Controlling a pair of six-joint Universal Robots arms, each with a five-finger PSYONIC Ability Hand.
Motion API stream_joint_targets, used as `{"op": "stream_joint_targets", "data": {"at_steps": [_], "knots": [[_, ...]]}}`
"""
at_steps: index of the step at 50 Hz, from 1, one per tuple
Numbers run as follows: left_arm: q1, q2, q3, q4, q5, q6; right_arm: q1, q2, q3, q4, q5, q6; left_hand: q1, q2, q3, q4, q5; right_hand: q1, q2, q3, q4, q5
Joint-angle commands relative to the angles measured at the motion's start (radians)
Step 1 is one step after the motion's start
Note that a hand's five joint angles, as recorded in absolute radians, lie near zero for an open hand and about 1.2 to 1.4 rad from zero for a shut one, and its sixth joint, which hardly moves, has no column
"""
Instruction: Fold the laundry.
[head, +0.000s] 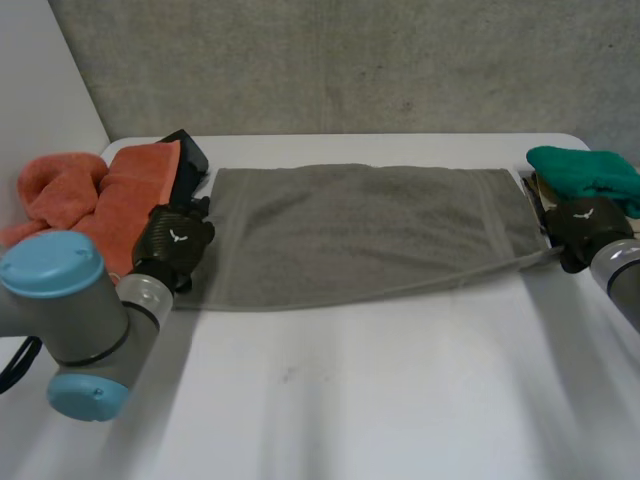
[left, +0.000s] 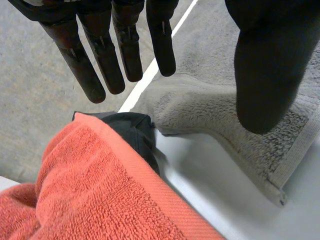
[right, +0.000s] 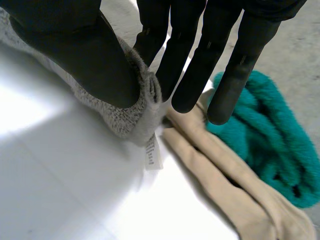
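fingers (right: 192, 65) of right hand (right: 80, 45) pinch grey towel (head: 360, 230) corner, partly covering it

This looks like a robotics lab or test bench rather than a home. A bare white table (head: 350, 400) stands against a plain, rough grey wall (head: 350, 60). A machine arm (head: 75, 320) with grey joints and light-blue caps reaches over the tabletop. The laundry lies like test material: a grey towel (head: 360, 230) spread flat in the middle, orange towels (head: 80, 190) heaped at one end, a green cloth (head: 585, 175) at the other.
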Motion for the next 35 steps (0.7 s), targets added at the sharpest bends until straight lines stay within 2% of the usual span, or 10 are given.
{"op": "stream_joint_targets", "data": {"at_steps": [1,9,20,35], "knots": [[0.051,0.02,0.03,-0.149,0.043,-0.129,-0.039,-0.043,-0.03,0.028,-0.009,0.068,0.028,0.021,0.021,0.032,0.036,0.279,0.227,0.207,0.203,0.21],[0.084,0.006,0.031,-0.252,0.08,-0.184,-0.056,-0.034,-0.046,0.053,-0.048,0.114,0.06,0.053,0.054,0.064,0.068,0.279,0.227,0.207,0.203,0.21],[0.109,-0.044,0.059,-0.251,0.193,-0.186,-0.036,-0.012,-0.041,0.054,-0.046,0.086,0.087,0.079,0.08,0.09,0.094,0.279,0.227,0.207,0.203,0.21],[0.083,-0.152,0.188,-0.237,0.161,-0.195,-0.037,-0.012,-0.03,0.054,-0.048,0.071,0.275,0.267,0.268,0.278,0.282,0.279,0.227,0.207,0.203,0.21]]}}
